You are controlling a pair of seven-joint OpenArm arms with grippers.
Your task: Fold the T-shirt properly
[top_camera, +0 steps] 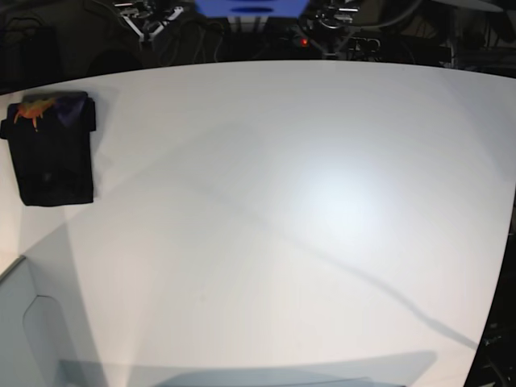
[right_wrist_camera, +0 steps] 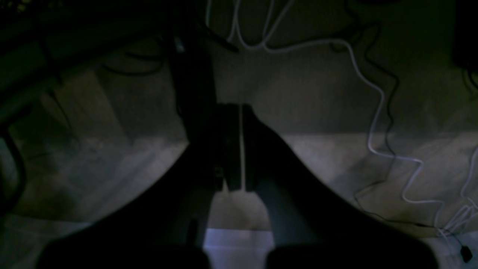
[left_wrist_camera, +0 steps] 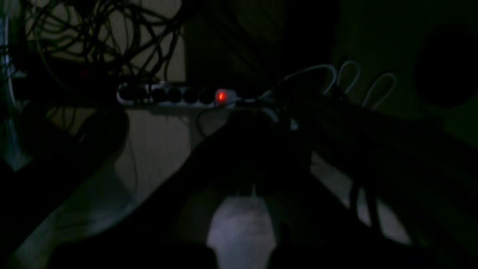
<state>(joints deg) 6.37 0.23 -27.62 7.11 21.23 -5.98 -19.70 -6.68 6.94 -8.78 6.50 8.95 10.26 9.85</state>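
Observation:
The black T-shirt (top_camera: 55,153) lies folded into a small rectangle at the far left of the white table (top_camera: 282,201). Its orange print (top_camera: 34,111) and purple neck patch (top_camera: 71,113) show at its far end. Both grippers appear at the top edge of the base view, beyond the table. The wrist views are dark and look down at the floor, away from the table. My right gripper (right_wrist_camera: 241,112) is shut with only a thin slit between the fingers, and it holds nothing. My left gripper (left_wrist_camera: 255,149) is a dark silhouette that looks shut and empty.
A power strip (left_wrist_camera: 175,96) with a red light (left_wrist_camera: 221,96) and tangled cables lie below the left wrist. White and black cables (right_wrist_camera: 373,112) run across the floor below the right wrist. A grey box edge (top_camera: 24,322) stands at the table's front left.

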